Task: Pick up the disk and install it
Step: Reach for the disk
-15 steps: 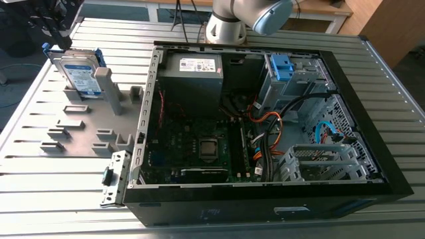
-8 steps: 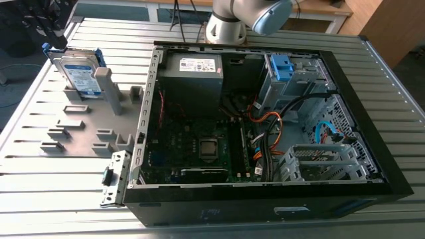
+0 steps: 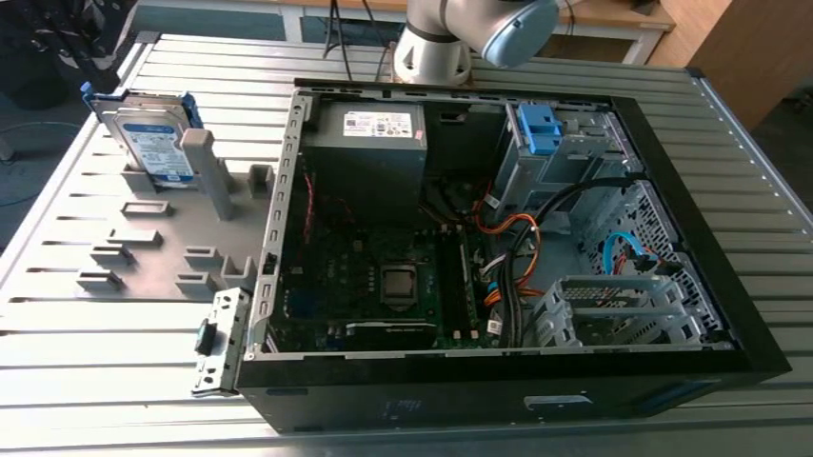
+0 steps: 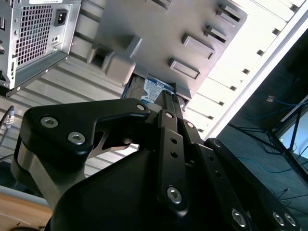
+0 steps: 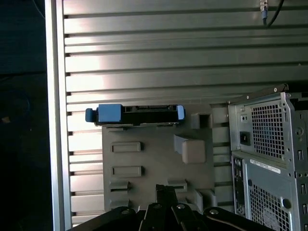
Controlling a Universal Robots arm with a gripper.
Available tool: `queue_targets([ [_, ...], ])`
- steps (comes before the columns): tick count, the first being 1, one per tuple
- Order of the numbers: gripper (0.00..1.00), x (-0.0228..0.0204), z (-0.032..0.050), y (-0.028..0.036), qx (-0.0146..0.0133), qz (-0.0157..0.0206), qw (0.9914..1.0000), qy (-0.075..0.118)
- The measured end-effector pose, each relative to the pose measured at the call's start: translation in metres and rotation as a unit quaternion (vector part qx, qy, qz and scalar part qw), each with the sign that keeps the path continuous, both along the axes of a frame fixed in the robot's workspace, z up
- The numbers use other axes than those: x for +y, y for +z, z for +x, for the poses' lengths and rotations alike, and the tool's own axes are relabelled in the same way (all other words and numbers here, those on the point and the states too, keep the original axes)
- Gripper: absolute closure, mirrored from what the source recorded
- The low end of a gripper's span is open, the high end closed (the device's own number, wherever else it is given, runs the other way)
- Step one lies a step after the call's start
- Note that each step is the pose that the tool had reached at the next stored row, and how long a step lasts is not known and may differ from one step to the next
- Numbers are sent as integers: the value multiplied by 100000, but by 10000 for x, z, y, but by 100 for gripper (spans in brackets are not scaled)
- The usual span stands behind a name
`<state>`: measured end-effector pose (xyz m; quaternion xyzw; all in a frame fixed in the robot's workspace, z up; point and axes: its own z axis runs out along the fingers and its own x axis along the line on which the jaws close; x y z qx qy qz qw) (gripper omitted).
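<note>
Ribbed aluminium bench (image 3: 89,381) carries everything here. At the exterior view's left a grey fixture plate (image 3: 152,249) lies flat on it. The disk (image 3: 150,138) stands on edge in a slot at the plate's far end, blue carrier framing its label, not yet lifted. Just right of the plate sits the open computer case (image 3: 508,379), lying on its side with board and cables exposed. Further right inside it, a silver drive cage (image 3: 565,162) bears a blue latch (image 3: 536,129). The arm (image 3: 445,43) rises behind the case.

In the first wrist view the gripper (image 5: 166,188) lines up with the end of the plate opposite the disk. Its jaws look pressed together, pinching nothing. The disk (image 5: 137,114) lies ahead of the jaws across the plate, well apart from them and seen edge on. Its long axis runs crosswise to the line from the jaws to it. In the second wrist view the gripper (image 4: 163,98) hides part of the disk (image 4: 155,88), whose label peeks out past the tips. By my reading, the jaws point toward the disk without touching it.
</note>
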<state>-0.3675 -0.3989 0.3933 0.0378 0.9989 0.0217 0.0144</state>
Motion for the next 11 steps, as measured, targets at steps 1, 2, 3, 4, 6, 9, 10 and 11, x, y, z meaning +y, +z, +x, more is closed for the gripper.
queue_targets([
  [1,89,0,-10,0,-2,2,100000,-3],
  [2,89,0,-20,-1,-5,3,100000,-2],
  [3,89,0,-30,0,-4,1,100000,-1],
  [4,89,0,-39,0,0,0,100000,0],
  [6,89,0,-59,0,-5,3,100000,-1],
  [9,89,0,-89,-1,-5,3,100000,1],
  [10,89,0,-99,0,-5,1,100000,1],
  [11,89,0,-110,0,0,-1,100000,1],
])
